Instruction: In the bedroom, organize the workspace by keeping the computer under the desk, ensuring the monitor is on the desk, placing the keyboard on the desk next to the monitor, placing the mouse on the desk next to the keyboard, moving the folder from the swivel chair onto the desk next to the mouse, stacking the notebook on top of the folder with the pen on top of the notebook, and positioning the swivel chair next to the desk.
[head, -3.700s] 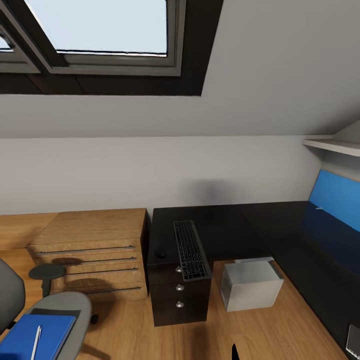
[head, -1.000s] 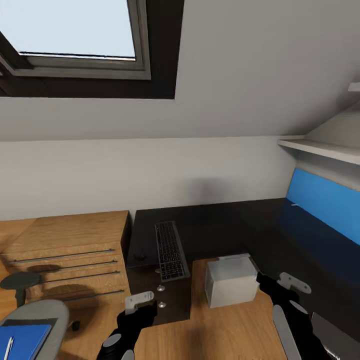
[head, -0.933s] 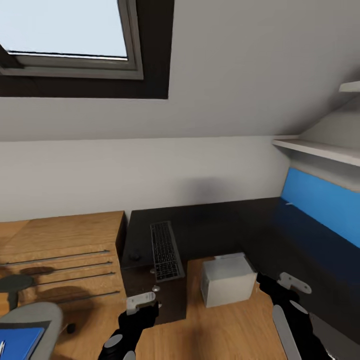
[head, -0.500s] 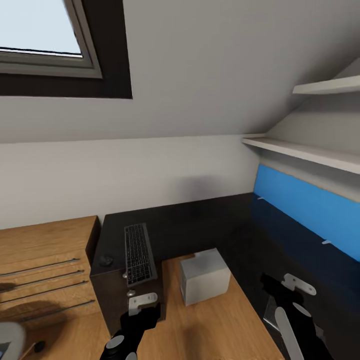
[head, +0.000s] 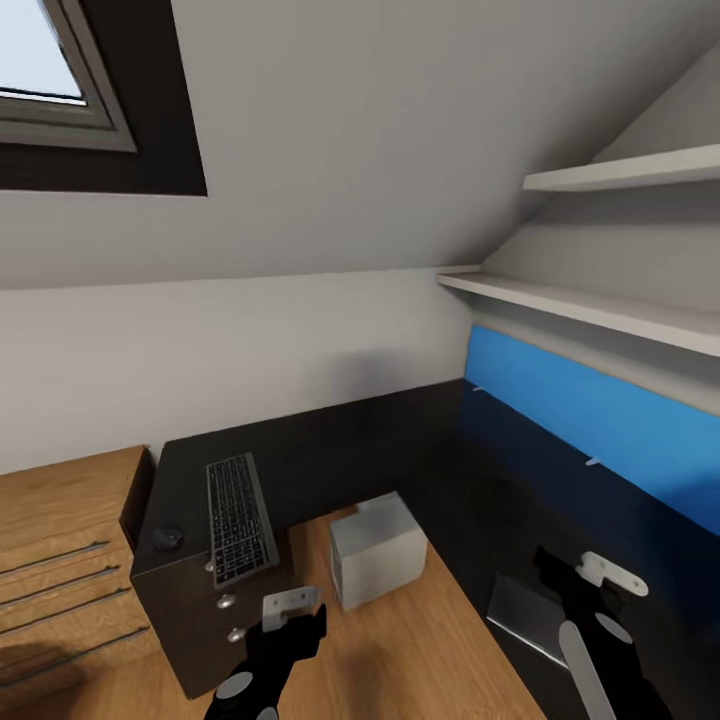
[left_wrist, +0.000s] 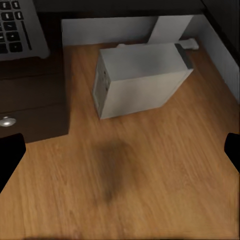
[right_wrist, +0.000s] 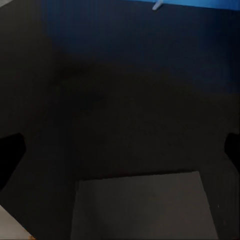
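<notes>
- An attic bedroom seen from the robot's head; a black L-shaped tabletop (head: 400, 440) with a blue back panel (head: 590, 415) runs from 9 o'clock round to 3 o'clock; wall shelves (head: 600, 310) hang above the panel at 2 o'clock.
- The keyboard (head: 238, 520) lies on the tabletop at 8 o'clock, its near end jutting past the edge above the drawers; the small black mouse (head: 168, 538) sits just beside it, toward 9 o'clock.
- The computer (head: 378, 550), a pale grey box, stands on the wooden floor (head: 420, 660) near centre, in the nook of the L and just beside the drawer unit (head: 200, 620); whether it sits fully under the tabletop cannot be told.
- A flat dark grey rectangle, probably the notebook (head: 530, 615), lies on the tabletop at 4 o'clock, just beside the right arm.
- The left claw (left_wrist: 120, 160) hangs over the floor near the computer, fingers apart and holding nothing; the right claw (right_wrist: 120, 150) hovers above the dark tabletop over the grey rectangle, fingers apart and empty.
- The step in hand looks like turning to survey the tabletop; to do it well, judge: keep both arms tucked and clear of the keyboard's overhanging end, and settle the view before reaching.
- No brand, label or writing can be read; the key legends are too small.
</notes>
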